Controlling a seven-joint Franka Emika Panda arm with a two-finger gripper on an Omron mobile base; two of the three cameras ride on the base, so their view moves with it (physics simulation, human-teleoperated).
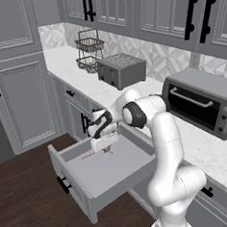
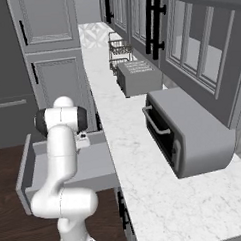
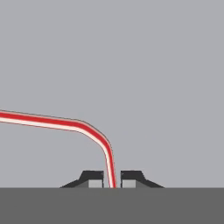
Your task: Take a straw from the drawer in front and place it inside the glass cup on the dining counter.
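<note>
**One straw pinched in the drawer**

One thin red-and-white bent straw (image 3: 52,121) runs between the dark fingertips of the gripper (image 3: 112,178), which are clamped on its short end. The white arm bends down into the open wide grey drawer (image 1: 115,175), on whose floor the straw's long part lies.

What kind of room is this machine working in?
A home kitchen, by the look of it: grey cabinets line the walls, and a toaster and a toaster oven sit on a marble worktop. An open drawer holds a red straw.
</note>
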